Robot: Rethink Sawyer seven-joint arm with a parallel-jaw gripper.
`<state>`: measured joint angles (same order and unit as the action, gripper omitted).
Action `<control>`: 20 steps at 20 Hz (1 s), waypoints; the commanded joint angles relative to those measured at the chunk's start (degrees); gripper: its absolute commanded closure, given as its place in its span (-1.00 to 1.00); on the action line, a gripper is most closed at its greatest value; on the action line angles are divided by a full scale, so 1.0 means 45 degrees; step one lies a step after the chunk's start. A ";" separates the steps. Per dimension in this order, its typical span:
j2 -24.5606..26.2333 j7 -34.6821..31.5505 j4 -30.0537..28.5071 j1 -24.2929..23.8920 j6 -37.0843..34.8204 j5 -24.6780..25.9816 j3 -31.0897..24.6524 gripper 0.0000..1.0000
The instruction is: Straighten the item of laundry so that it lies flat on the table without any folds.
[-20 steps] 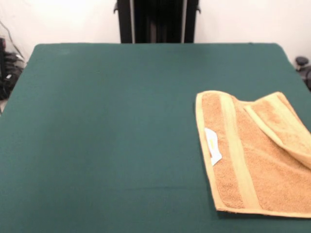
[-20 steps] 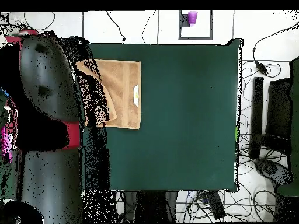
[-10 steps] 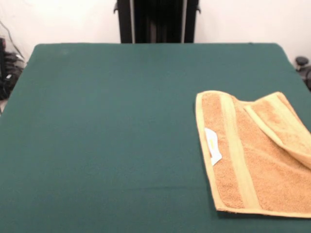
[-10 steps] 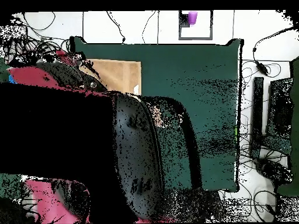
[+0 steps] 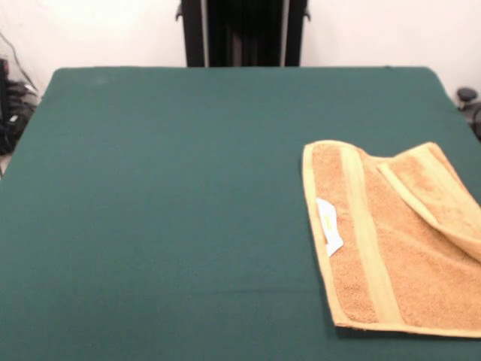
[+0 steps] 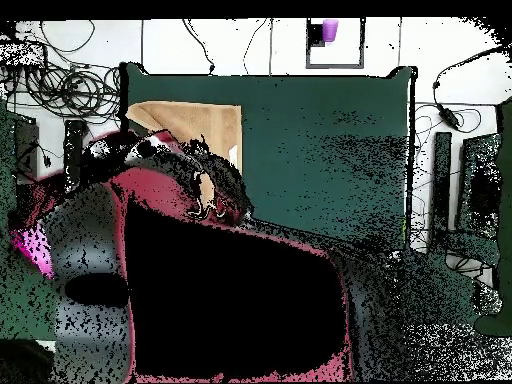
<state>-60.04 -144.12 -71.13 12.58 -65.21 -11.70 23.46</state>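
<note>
The orange-tan towel [image 5: 391, 241] lies at the right side of the green table [image 5: 165, 188] in the front view. Its far right corner [image 5: 432, 188] is folded over onto it, and a white label [image 5: 328, 226] lies near its left hem. No gripper shows in the front view. In the overhead view the red and black arm [image 6: 230, 290] fills the lower middle. Its dark end [image 6: 165, 165] hangs over the towel [image 6: 200, 120], of which only the top strip shows. I cannot make out the gripper there.
The black pedestal [image 5: 242, 30] stands behind the table's far edge. In the overhead view a purple cup [image 6: 329, 30] sits beyond the table's top edge. Cables [image 6: 60, 85] lie at the left and dark equipment [image 6: 470, 180] stands at the right.
In the overhead view the arm has swung from the left edge across the lower middle and now hides more of the towel. The towel has not moved.
</note>
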 commanded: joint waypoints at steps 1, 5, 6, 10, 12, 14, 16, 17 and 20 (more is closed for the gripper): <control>-0.0965 0.5967 -0.3902 -0.0739 -0.0444 0.0754 -0.2098 -1.00; -0.1375 0.6948 -0.4358 -0.1355 -0.0420 0.0719 -0.2459 -1.00; -0.1471 0.7217 -0.4472 -0.1539 -0.0407 0.0700 -0.2578 -1.00; -0.1797 0.8144 -0.4774 -0.2133 -0.0437 0.0742 -0.2867 -1.00; -0.1939 0.8554 -0.4871 -0.2378 -0.0486 0.0805 -0.2972 -1.00; -0.2062 0.8872 -0.4903 -0.2617 -0.0639 0.0885 -0.3083 -1.00; -0.2188 0.9191 -0.4889 -0.2854 -0.0854 0.0959 -0.3171 -1.00; -0.2246 0.9358 -0.4871 -0.2974 -0.0994 0.0992 -0.3202 -1.00; -0.2453 1.0094 -0.4809 -0.3453 -0.1451 0.1120 -0.3283 -1.00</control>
<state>-70.98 -121.13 -81.17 -0.65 -65.21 -9.74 16.13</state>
